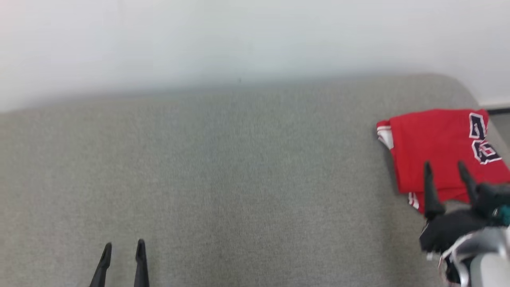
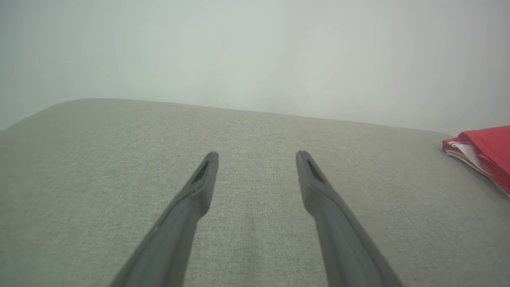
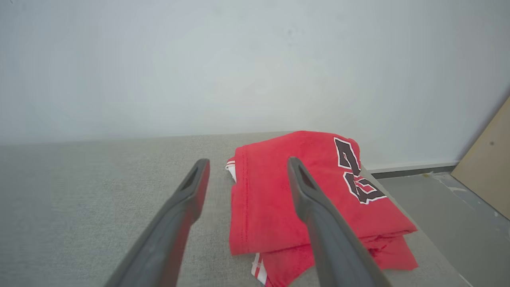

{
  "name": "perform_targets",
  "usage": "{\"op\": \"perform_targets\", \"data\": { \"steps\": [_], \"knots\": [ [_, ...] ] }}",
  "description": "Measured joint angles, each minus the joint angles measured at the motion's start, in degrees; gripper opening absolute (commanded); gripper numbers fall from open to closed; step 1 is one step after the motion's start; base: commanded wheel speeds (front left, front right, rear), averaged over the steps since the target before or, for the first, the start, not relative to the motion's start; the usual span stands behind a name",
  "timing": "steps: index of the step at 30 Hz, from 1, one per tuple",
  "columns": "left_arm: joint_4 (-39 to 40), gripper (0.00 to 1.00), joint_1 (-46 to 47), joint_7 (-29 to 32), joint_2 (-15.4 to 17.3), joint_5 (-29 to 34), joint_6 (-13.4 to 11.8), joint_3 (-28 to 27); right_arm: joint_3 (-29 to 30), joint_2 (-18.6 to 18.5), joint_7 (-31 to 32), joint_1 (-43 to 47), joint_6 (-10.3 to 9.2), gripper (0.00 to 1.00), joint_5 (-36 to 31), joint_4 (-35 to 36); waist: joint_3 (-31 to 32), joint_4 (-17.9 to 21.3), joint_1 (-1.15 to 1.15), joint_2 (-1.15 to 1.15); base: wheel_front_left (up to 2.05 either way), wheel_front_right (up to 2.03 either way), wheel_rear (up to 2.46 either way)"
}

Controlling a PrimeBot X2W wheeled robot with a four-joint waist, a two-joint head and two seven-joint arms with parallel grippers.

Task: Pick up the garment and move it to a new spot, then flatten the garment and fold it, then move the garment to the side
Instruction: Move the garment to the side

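Observation:
The garment (image 1: 438,147) is a red jersey with dark white-edged numerals, lying folded near the right edge of the grey cushion (image 1: 239,179). My right gripper (image 1: 445,164) hovers open over the garment's near edge, nothing between its fingers. In the right wrist view the garment (image 3: 271,199) lies under and beyond the right gripper (image 3: 246,161), whose fingers stand apart above it. My left gripper (image 1: 123,244) is open at the lower left, far from the garment. In the left wrist view the left gripper (image 2: 257,153) hangs over bare cushion, with the garment (image 2: 484,149) at the far right.
A pale wall (image 1: 239,40) runs behind the cushion. Past the cushion's right end are grey floor (image 3: 450,215) and a leaning tan board (image 3: 488,175). Bare cushion surface stretches from the garment to the left edge.

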State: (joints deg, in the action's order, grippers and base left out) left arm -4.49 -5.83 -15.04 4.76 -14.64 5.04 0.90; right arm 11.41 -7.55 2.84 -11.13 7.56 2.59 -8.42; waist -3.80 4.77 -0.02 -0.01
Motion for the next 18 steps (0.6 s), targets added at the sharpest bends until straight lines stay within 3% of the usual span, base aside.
{"op": "perform_targets", "data": {
  "steps": [9, 18],
  "knots": [
    [-4.7, 1.00, -1.4, 0.0, -0.8, 1.2, -0.5, -3.5, -3.0, 3.0, -4.0, 9.8, -0.01, 1.00, 3.7, -0.6, 6.7, -0.6, 0.00, 0.00, 0.00, 0.00, 0.00],
    [-7.7, 1.00, -3.2, 0.0, -1.0, 2.1, 1.0, -5.4, -8.2, 4.4, -7.6, 14.9, 0.00, 1.00, 3.0, -2.1, 10.6, -2.1, 0.01, 0.01, 0.00, 0.00, 0.00]
  ]
}}
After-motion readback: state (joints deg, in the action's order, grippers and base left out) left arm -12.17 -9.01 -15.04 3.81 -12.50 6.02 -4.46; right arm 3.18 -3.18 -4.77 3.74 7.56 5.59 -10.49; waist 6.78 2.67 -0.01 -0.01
